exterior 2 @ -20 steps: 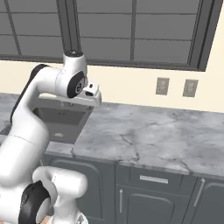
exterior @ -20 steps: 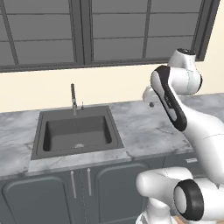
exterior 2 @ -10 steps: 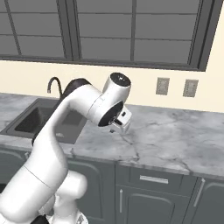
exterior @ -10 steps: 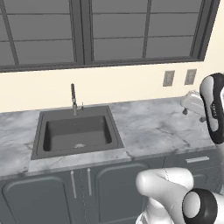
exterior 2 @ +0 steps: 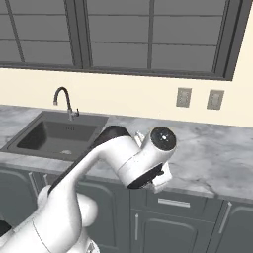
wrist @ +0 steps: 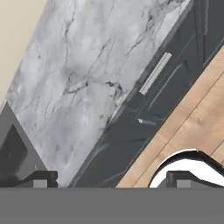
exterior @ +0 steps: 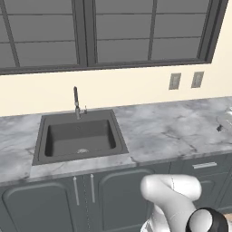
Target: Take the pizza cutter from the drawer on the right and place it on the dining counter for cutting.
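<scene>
Dark grey and shut, the shallow drawer with the horizontal silver bar handle (exterior 2: 174,202) sits just under the edge of the grey-white veined marble tabletop (exterior 2: 217,158), right of the dark rectangular sink (exterior 2: 54,136). From the hand camera the same handle (wrist: 155,73) lies well ahead of the pincer (wrist: 113,179), whose two dark tips stand wide apart with nothing between them. The pizza cutter is presumably inside the closed drawer; I cannot confirm that from here.

The step in hand looks like the reach for the handle. To do it well, I would roll the hand so the open tips straddle the bar across its short side, approach square to the drawer front at the bar's middle, close only once both tips pass it, then pull straight out without lifting or twisting.
</scene>
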